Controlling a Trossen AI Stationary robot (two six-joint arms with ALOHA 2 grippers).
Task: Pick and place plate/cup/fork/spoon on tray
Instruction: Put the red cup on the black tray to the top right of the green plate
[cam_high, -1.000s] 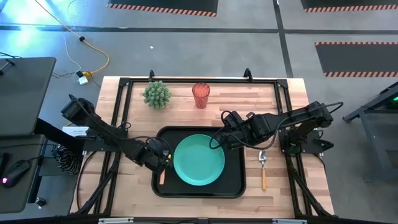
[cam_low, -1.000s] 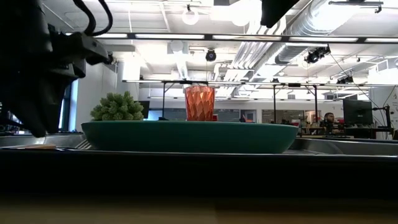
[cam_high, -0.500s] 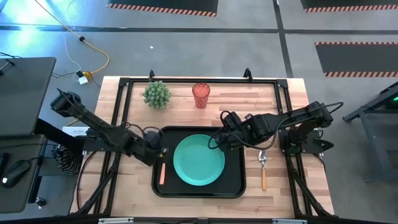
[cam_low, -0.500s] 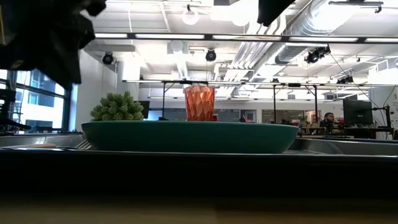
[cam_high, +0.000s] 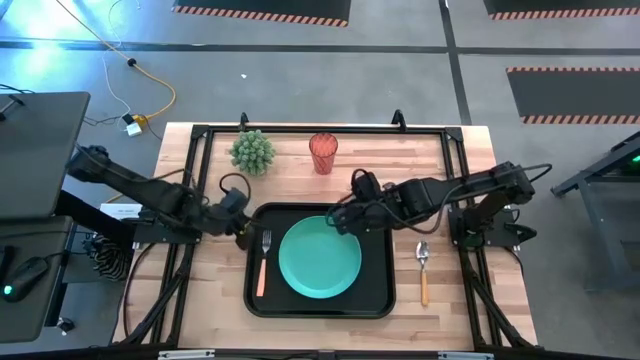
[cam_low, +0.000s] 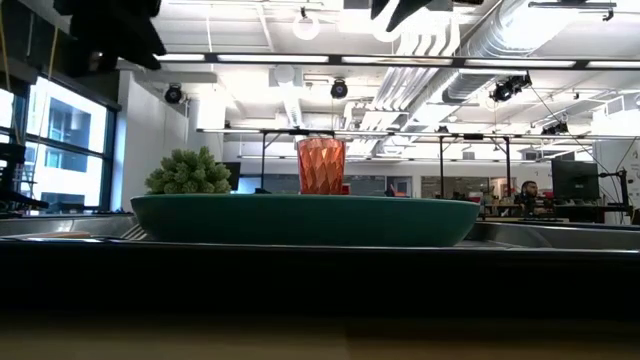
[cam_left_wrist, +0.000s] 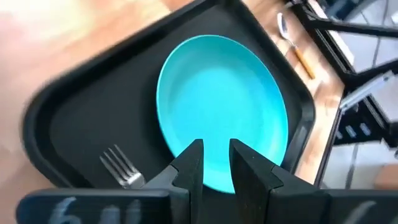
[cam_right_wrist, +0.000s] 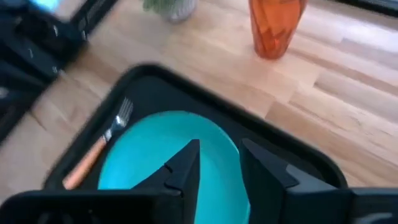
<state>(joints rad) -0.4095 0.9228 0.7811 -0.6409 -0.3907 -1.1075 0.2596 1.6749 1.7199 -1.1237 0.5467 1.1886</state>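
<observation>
High view, tray: the tray (cam_high: 385, 300) is my landmark, mid-surface. The plate (cam_high: 320, 257) sits in the middle of it, and the fork (cam_high: 264, 262) lies in it on my left arm's side of the plate, tines toward the far rim.
High view, still out: the spoon (cam_high: 422, 270) is on the surface just off the tray's edge on my right arm's side, long axis parallel to that edge, bowl toward the far side. The cup (cam_high: 323, 152) stands beyond the tray's far rim, near the little plant (cam_high: 252, 151).
High view, arms: my right gripper (cam_high: 335, 221) hangs over the tray's far rim by the plate. My left gripper (cam_high: 243, 228) is at the tray's far corner on its own side.
Low view: plate rim (cam_low: 300, 220) across the front, cup (cam_low: 321, 165) and plant (cam_low: 188, 172) behind it. Not much of my arms shows here.
Left wrist view: fingers (cam_left_wrist: 189, 167) slightly apart, holding nothing, plate (cam_left_wrist: 224, 106) and fork tines (cam_left_wrist: 119, 167) ahead.
Right wrist view: fingers (cam_right_wrist: 184, 168) apart with a clear gap, empty, cup (cam_right_wrist: 275, 25) ahead past the tray.
My guess: the right arm is nearer both leftovers, the spoon just off its side of the tray, so it should come down across the handle.
</observation>
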